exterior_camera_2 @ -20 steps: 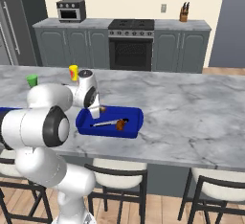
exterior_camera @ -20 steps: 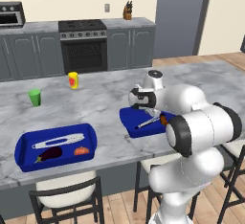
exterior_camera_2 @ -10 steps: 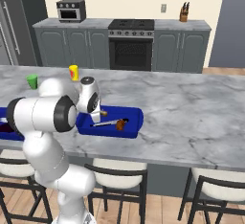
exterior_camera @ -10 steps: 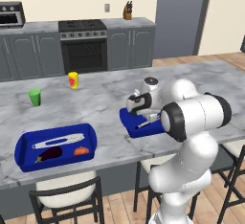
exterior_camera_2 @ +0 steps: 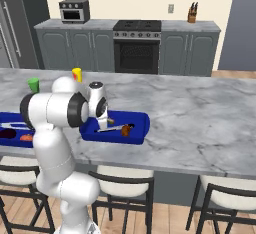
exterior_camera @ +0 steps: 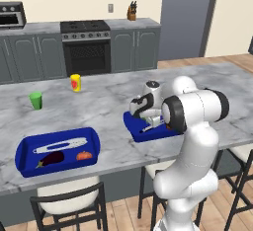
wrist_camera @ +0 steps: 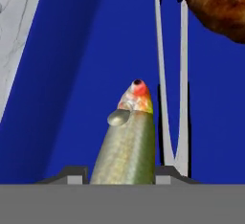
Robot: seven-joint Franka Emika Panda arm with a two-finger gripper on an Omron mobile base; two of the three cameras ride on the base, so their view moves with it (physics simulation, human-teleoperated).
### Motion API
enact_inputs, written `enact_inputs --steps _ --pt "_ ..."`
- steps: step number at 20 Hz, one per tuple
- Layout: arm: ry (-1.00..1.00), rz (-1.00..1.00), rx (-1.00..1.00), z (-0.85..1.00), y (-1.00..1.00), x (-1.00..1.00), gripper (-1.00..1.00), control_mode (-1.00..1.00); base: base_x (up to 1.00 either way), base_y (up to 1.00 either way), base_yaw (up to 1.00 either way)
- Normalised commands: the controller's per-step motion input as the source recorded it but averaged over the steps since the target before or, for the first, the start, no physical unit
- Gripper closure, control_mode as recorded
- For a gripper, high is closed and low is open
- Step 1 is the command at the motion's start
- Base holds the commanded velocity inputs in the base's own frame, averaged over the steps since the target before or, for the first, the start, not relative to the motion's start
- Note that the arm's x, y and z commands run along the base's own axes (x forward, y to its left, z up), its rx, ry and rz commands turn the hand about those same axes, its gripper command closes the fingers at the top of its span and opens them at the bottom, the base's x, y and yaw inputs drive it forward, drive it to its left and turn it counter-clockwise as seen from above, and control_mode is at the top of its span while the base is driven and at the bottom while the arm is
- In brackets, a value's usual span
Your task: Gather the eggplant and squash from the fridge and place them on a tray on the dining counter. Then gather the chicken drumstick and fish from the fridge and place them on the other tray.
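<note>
Silvery fish (wrist_camera: pixel 128 141) sat clamped in the gripper (wrist_camera: pixel 122 176), tail hidden between the jaws; chicken drumstick (wrist_camera: pixel 219 7) ahead-right was cropped.

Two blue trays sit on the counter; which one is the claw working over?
The tray nearer the robot, holding the chicken drumstick; the claw holds the fish above it. The other tray holds the eggplant.

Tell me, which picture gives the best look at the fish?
The hand view: the fish fills the middle, head and scales sharp, over the blue tray. In the right base view it is a thin sliver; in the left base view the arm mostly hides it.
</note>
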Motion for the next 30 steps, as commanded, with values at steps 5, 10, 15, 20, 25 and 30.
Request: enact_inputs --steps 5,10,15,20,25,30 --pt "0.04 0.0 0.0 -0.29 -0.03 0.2 1.0 -1.0 0.0 0.0 0.0" --pt "0.03 0.0 0.0 -0.28 0.0 0.13 1.0 -1.0 0.0 0.0 0.0" --pt "0.05 0.0 0.0 -0.16 -0.09 -0.03 -1.0 -1.0 0.0 0.0 0.0" --pt "0.03 0.0 0.0 0.11 -0.32 -0.17 -1.0 -1.0 0.0 0.0 0.0" --pt "0.01 0.0 0.0 0.27 -0.14 -0.11 -1.0 -1.0 0.0 0.0 0.0" --pt "0.0 0.25 -0.04 0.72 0.0 -0.89 -1.0 -1.0 0.0 0.0 0.0"
